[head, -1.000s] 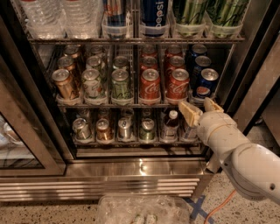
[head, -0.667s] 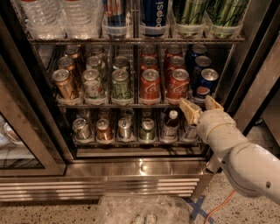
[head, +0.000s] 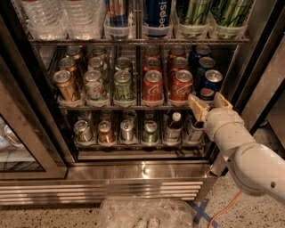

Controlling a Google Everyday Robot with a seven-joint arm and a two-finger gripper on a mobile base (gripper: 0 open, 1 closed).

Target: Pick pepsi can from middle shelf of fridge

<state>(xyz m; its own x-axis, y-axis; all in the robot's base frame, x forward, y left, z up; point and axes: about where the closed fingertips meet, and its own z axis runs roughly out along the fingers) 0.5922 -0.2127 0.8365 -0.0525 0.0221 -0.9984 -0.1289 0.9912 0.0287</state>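
Fridge [head: 147, 171]: seen across most of the frame, dark inside, with a steel sill along the bottom.
Middle shelf [head: 111, 106]: set across the centre and loaded with lanes of gold, green, red and blue cans.
Arm [head: 249, 162]: placed at lower right and extended up and left.
Pepsi can [head: 210, 85]: stood upright at the front of the rightmost lane, centre right.
Gripper [head: 210, 103]: held just below the Pepsi can, with fingers [head: 197, 107] spread wide and nothing gripped. It is seemingly not touching the can.

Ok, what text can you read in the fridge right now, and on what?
"pepsi": tall blue container, top shelf.
"Coca-Cola" script: front red cans, middle shelf.
The pepsi can: round logo only.
All other cans and bottles: too blurred.
The gripper, open, sits just below it.
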